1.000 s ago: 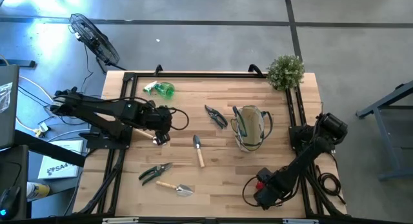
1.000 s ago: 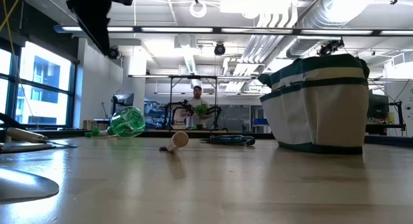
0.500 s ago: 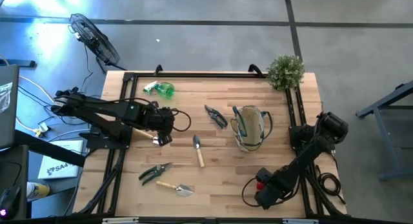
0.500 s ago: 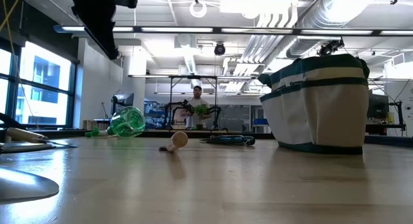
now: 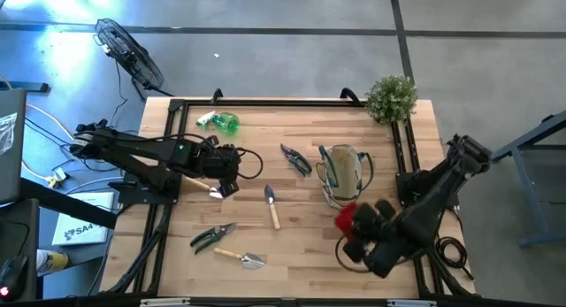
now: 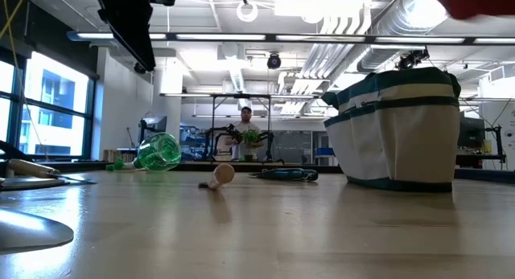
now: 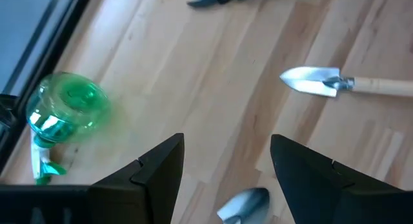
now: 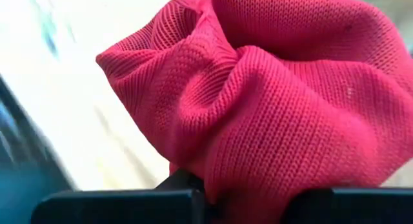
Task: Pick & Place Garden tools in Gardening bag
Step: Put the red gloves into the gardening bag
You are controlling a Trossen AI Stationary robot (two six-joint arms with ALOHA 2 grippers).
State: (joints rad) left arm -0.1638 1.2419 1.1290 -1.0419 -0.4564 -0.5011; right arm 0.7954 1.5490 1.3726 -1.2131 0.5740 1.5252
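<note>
My right gripper point(image 5: 361, 226) is shut on the red glove point(image 5: 345, 216), raised above the table's near right part, just nearer than the gardening bag point(image 5: 343, 174). The glove fills the right wrist view point(image 8: 271, 101) and shows as a red blur in the low view point(image 6: 475, 2). My left gripper point(image 7: 226, 172) stands open above a trowel's blade point(image 7: 244, 204) at mid-left. On the wood lie the green spray bottle point(image 5: 219, 121), dark shears point(image 5: 296, 158), a trowel point(image 5: 271, 205), green shears point(image 5: 212, 237) and another trowel point(image 5: 240, 257). My right gripper pinches a bunched fold of the red glove point(image 8: 213, 179) between its two fingers point(image 8: 129, 201). The knit bulges out past the fingers and hides their ends. The glove is lifted clear of the table.
A bushy green plant point(image 5: 391, 96) stands at the far right corner, behind the bag. A black frame rail point(image 5: 292, 102) runs along the table's far edge. Bare wood lies between the bag and the near edge. A person point(image 6: 245, 122) shows far off in the room.
My right gripper has risen from the table's near right corner with the red glove and gone toward the bag. The glove, which lay on the wood under the gripper, is now lifted clear.
</note>
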